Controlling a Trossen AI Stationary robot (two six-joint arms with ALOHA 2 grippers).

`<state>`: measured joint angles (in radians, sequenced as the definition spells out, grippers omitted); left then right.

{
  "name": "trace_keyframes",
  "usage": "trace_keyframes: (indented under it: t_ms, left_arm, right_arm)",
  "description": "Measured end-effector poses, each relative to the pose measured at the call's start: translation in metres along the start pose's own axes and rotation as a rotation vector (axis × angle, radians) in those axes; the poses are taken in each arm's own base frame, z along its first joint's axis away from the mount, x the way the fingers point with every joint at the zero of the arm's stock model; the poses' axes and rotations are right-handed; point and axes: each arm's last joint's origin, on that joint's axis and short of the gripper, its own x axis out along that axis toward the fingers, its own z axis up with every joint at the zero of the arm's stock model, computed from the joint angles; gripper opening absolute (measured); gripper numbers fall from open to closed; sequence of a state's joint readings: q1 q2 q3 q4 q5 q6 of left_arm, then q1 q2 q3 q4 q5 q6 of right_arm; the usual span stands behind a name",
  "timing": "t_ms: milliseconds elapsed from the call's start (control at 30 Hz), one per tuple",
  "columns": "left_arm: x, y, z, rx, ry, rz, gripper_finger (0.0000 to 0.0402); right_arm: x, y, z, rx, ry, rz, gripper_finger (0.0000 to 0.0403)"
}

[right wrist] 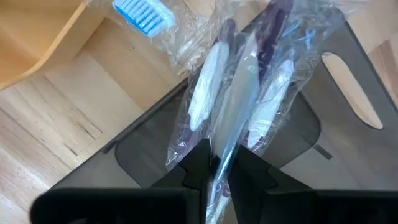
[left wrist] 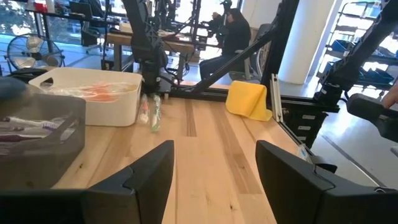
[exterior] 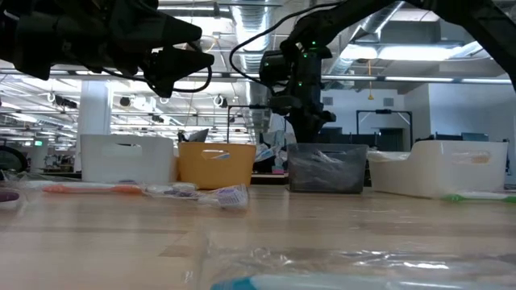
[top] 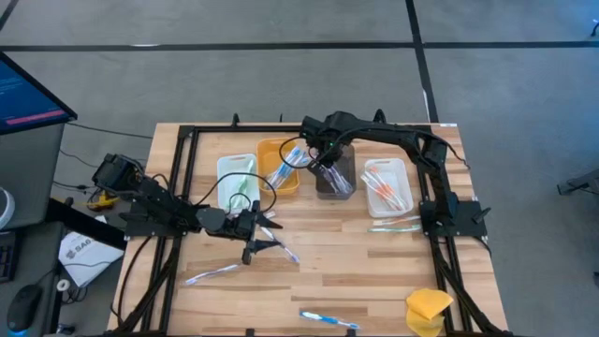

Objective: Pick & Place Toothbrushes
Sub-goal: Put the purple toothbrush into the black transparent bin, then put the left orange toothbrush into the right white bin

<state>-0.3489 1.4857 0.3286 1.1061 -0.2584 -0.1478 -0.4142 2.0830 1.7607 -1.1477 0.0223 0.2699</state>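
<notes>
Grey bin (top: 334,178); orange bin (top: 279,165); yellow cloth (top: 429,309).

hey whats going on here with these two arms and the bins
The right gripper is over the dark grey plastic bin, its fingers pinched on a clear-wrapped purple and white toothbrush hanging into that bin. The left gripper waits with fingers open above the wooden table, near the white bin. More wrapped toothbrushes lie loose on the table, such as a blue one at the front edge.
</notes>
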Motion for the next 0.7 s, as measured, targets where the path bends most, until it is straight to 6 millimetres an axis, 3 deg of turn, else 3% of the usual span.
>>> trace_keyframes:
  t_ms: [233,467,700]
  left_arm:
    - [0.000,0.000,0.000,0.001,0.004,0.001,0.0221]
    - [0.000,0.000,-0.002,0.004,0.018,0.004,0.0221]
    - [0.000,0.001,-0.003,-0.045,0.027,0.008,0.0219]
  right_arm:
    - [0.000,0.000,-0.002,-0.011,0.014,-0.004,0.0063]
    - [-0.001,-0.003,-0.002,0.034,0.026,-0.008,0.0132]
    - [-0.030,-0.003,0.000,0.079,0.037,-0.016,0.0181]
